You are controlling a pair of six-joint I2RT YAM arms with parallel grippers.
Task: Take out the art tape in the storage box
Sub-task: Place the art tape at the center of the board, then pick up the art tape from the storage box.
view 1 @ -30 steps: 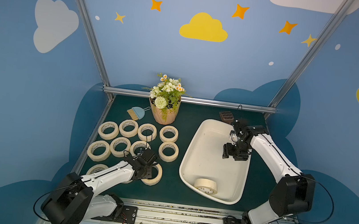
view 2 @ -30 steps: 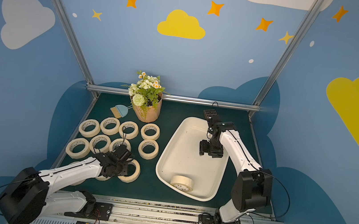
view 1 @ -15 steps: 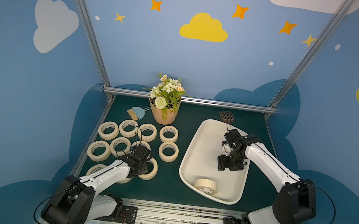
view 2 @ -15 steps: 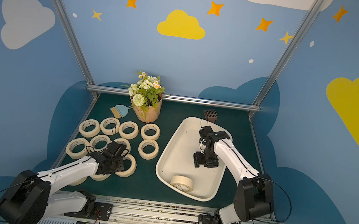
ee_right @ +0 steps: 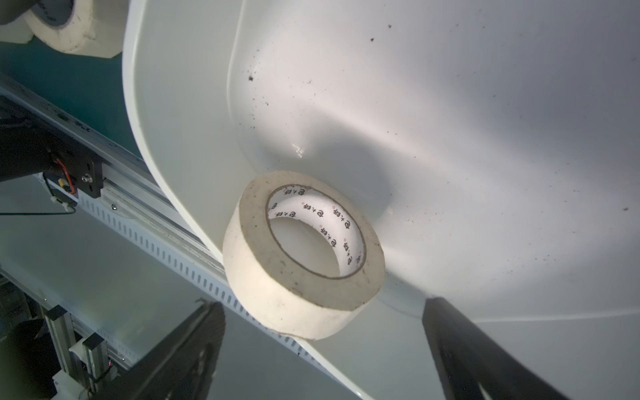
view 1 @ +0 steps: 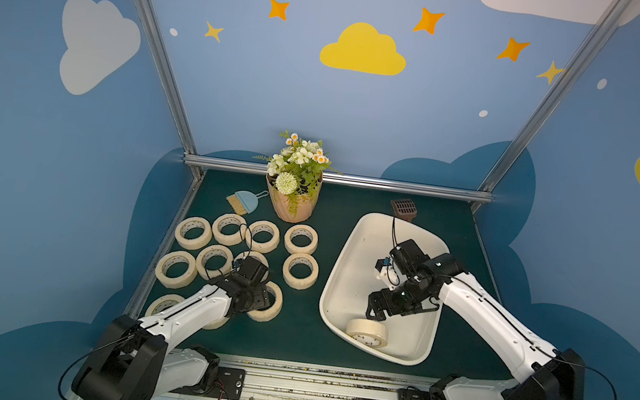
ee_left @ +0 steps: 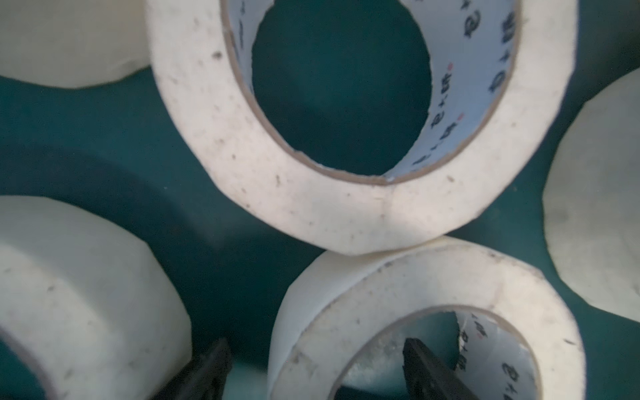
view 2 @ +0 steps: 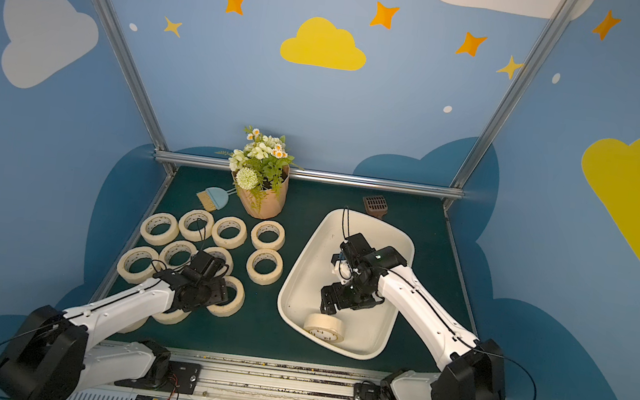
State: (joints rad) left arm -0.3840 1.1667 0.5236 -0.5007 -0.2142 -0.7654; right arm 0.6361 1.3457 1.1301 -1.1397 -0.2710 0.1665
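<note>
Since 1 second ago the right arm has moved from about the middle of the box toward its near end, and the left fingers point(ee_left: 426, 367) have sprung apart. 1 black tip now sits inside the core of a cream masking-tape roll point(ee_left: 450, 287) and the other outside its wall, pressing neither side. That roll is released and lies flat on the dark green tabletop point(view 1: 305, 340), touching a neighbouring roll point(ee_left: 311, 214). The right fingers point(ee_right: 460, 339) are spread wide and empty, poised close over the last cream art tape roll point(view 1: 367, 332). It rests tilted in the near corner of the large off-white plastic storage box point(view 1: 354, 246). In both top views 8 more rolls point(view 1: 300, 270) lie flat in 2 rows beyond the released one, left of the box. A ribbed tan flowerpot point(view 1: 292, 206) of white flowers stands behind them.
</note>
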